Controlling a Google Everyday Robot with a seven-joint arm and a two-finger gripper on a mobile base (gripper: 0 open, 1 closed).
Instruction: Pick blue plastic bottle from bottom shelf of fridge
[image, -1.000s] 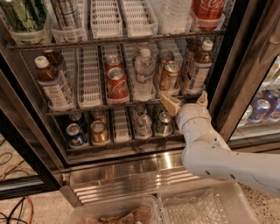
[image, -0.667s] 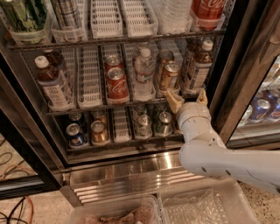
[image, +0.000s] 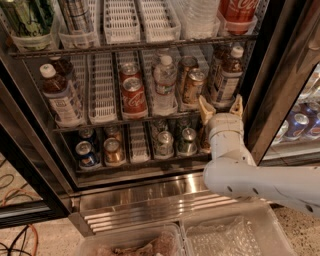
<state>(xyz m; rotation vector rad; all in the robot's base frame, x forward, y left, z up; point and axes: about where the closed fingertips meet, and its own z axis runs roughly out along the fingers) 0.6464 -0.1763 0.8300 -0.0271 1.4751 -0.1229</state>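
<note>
Just in front of the open fridge (image: 274, 85), the robot's gripper (image: 220, 106) hangs at the right end of the bottom shelf (image: 115, 121), its two tan fingers (image: 205, 108) spread wide apart and holding nothing. A plastic bottle (image: 228, 75), white-capped and filled with dark brown liquid, stands upright in the rightmost lane of that shelf, directly above and behind the fingertips; whether they touch it cannot be told. To its left on the same rack stand gold cans (image: 193, 86), a clear water bottle (image: 164, 85) and red cola cans (image: 134, 95), with empty white slotted lanes between them and a second brown bottle (image: 59, 95) at the far left. The white arm (image: 250, 175) reaches in from the lower right, crossing a lower rack of small cans (image: 114, 150) and the ribbed steel base (image: 150, 195).
</note>
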